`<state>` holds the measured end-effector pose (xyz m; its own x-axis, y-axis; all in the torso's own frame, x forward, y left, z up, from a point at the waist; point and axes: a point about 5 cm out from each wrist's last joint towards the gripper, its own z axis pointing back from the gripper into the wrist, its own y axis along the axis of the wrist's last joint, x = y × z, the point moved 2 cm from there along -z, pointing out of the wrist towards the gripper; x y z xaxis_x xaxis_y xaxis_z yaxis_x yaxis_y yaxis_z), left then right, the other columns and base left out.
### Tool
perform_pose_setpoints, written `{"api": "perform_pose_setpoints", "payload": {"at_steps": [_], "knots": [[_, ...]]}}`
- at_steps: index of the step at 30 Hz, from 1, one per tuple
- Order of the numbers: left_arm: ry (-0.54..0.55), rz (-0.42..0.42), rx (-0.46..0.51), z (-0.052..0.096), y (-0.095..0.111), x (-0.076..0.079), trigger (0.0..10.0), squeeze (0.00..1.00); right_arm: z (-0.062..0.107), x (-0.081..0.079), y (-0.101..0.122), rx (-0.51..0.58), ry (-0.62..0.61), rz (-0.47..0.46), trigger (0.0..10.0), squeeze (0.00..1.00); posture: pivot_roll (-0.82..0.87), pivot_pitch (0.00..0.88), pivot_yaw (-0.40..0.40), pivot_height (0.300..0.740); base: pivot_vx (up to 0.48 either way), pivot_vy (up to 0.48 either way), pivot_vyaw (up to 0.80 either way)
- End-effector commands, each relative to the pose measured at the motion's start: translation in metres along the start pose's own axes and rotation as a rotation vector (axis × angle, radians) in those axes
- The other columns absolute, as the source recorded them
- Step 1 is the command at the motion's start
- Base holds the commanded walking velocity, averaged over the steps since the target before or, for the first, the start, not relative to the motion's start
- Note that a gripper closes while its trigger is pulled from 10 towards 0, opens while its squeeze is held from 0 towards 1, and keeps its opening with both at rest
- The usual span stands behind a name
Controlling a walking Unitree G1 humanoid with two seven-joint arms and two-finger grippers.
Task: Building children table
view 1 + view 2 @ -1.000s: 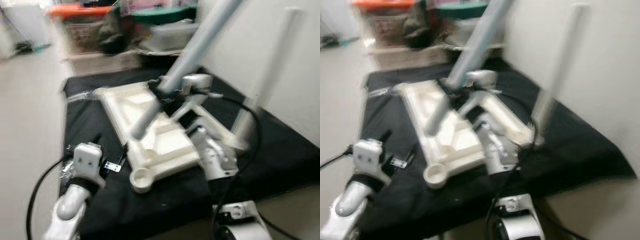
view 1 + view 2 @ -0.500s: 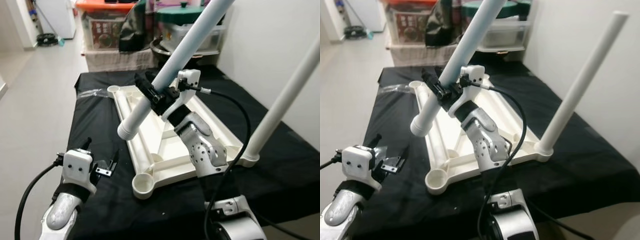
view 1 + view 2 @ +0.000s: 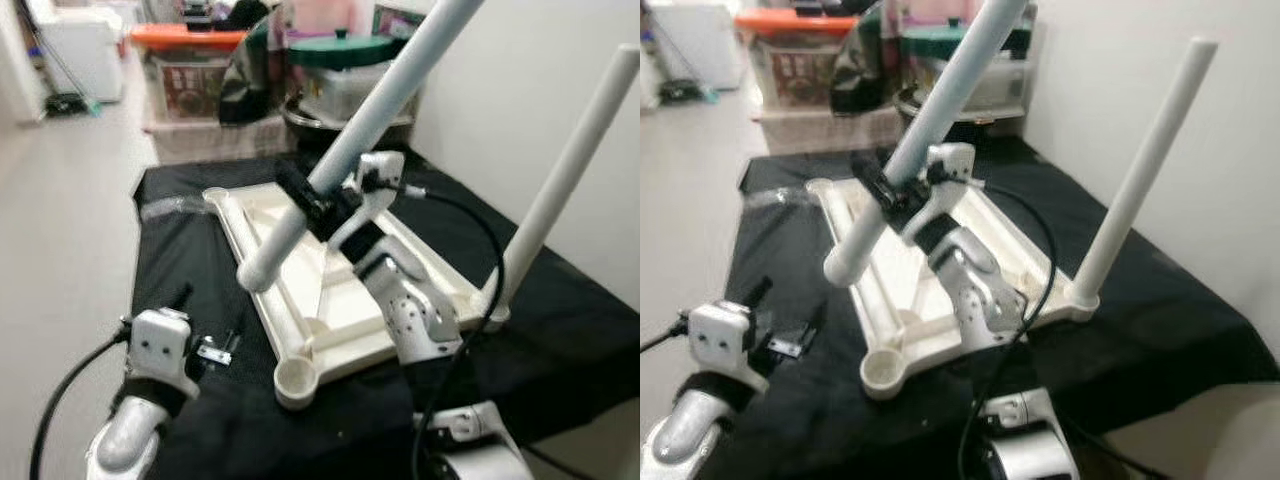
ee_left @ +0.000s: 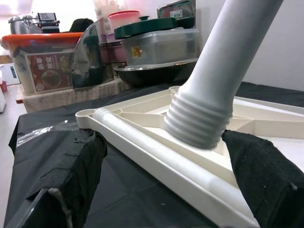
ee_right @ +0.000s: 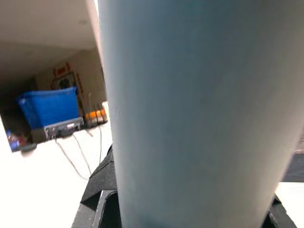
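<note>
The white tabletop [image 3: 300, 250] lies upside down on a black cloth [image 3: 190, 250]. One white leg [image 3: 565, 180] stands upright in its near right corner socket. My right gripper [image 3: 312, 203] is shut on a second white leg [image 3: 370, 115], held tilted above the tabletop with its threaded end [image 4: 197, 118] low and free in the air. An empty round socket [image 3: 296, 378] faces up at the near corner, another [image 3: 214, 196] at the far left. My left gripper [image 3: 207, 318] hovers open above the cloth left of the tabletop, nothing between its pads [image 4: 71, 175].
Storage boxes with an orange lid [image 3: 190, 40] and a green-lidded container [image 3: 345, 55] stand behind the cloth. A white wall [image 3: 520, 80] runs along the right. Bare floor [image 3: 60, 220] lies to the left.
The camera has shifted and the blur has cleared. The right gripper still holds the tilted leg above the tabletop. The left gripper stays open and low on the left.
</note>
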<state>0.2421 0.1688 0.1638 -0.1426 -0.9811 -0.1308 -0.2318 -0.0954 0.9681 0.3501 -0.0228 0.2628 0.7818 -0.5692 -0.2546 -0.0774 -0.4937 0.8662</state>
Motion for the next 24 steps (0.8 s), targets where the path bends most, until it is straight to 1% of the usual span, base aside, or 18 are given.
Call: {"api": "perform_pose_setpoints", "payload": {"at_steps": [1, 11, 13, 14, 16, 17, 18, 19, 21, 22, 23, 24], "knots": [[-0.008, 0.012, 0.000, 0.002, 0.000, 0.003, 10.0, 0.00, 0.000, -0.001, 0.005, 0.017, 0.008, -0.003, 10.0, 0.00, 0.12, 0.000, -0.083, 0.740, 0.000, 0.000, 0.00], [-0.015, 0.013, -0.018, 0.004, -0.004, 0.008, 10.0, 0.00, 0.001, -0.006, 0.002, -0.016, 0.054, -0.022, 10.0, 0.00, 0.12, 0.000, -0.091, 0.740, 0.000, 0.000, 0.00], [-0.020, 0.002, -0.036, 0.005, -0.007, 0.008, 10.0, 0.00, 0.002, -0.008, 0.002, -0.032, 0.091, -0.021, 10.0, 0.00, 0.12, 0.000, -0.091, 0.740, 0.000, 0.000, 0.00], [-0.022, -0.001, -0.039, 0.005, -0.008, 0.009, 10.0, 0.00, 0.006, -0.011, 0.001, -0.055, 0.156, -0.010, 10.0, 0.00, 0.12, 0.000, -0.089, 0.740, 0.000, 0.000, 0.00], [-0.022, -0.001, -0.039, 0.005, -0.008, 0.009, 10.0, 0.00, 0.006, -0.011, 0.001, -0.055, 0.156, -0.010, 10.0, 0.00, 0.12, 0.000, -0.089, 0.740, 0.000, 0.000, 0.00], [-0.028, -0.004, -0.042, 0.005, -0.008, 0.009, 10.0, 0.00, 0.014, -0.014, 0.000, -0.106, 0.266, 0.041, 10.0, 0.00, 0.12, 0.000, -0.091, 0.740, 0.000, 0.000, 0.00], [-0.028, -0.004, -0.042, 0.005, -0.008, 0.009, 10.0, 0.00, 0.014, -0.014, 0.000, -0.106, 0.266, 0.041, 10.0, 0.00, 0.12, 0.000, -0.091, 0.740, 0.000, 0.000, 0.00], [-0.034, -0.006, -0.046, 0.005, -0.010, 0.010, 10.0, 0.00, 0.024, -0.014, -0.002, -0.176, 0.367, 0.092, 10.0, 0.00, 0.11, 0.000, -0.095, 0.740, 0.000, 0.000, 0.00], [-0.034, -0.006, -0.046, 0.005, -0.010, 0.010, 10.0, 0.00, 0.024, -0.014, -0.002, -0.176, 0.367, 0.092, 10.0, 0.00, 0.11, 0.000, -0.095, 0.740, 0.000, 0.000, 0.00], [-0.038, -0.007, -0.052, 0.006, -0.012, 0.010, 10.0, 0.00, 0.033, -0.012, -0.004, -0.247, 0.453, 0.128, 10.0, 0.00, 0.12, 0.000, -0.102, 0.740, 0.000, 0.000, 0.00], [-0.038, -0.007, -0.052, 0.006, -0.012, 0.010, 10.0, 0.00, 0.033, -0.012, -0.004, -0.247, 0.453, 0.128, 10.0, 0.00, 0.12, 0.000, -0.102, 0.740, 0.000, 0.000, 0.00], [-0.039, -0.008, -0.059, 0.007, -0.014, 0.010, 10.0, 0.00, 0.041, -0.010, -0.005, -0.309, 0.519, 0.142, 10.0, 0.00, 0.12, 0.000, -0.106, 0.740, 0.000, 0.000, 0.00]]}}
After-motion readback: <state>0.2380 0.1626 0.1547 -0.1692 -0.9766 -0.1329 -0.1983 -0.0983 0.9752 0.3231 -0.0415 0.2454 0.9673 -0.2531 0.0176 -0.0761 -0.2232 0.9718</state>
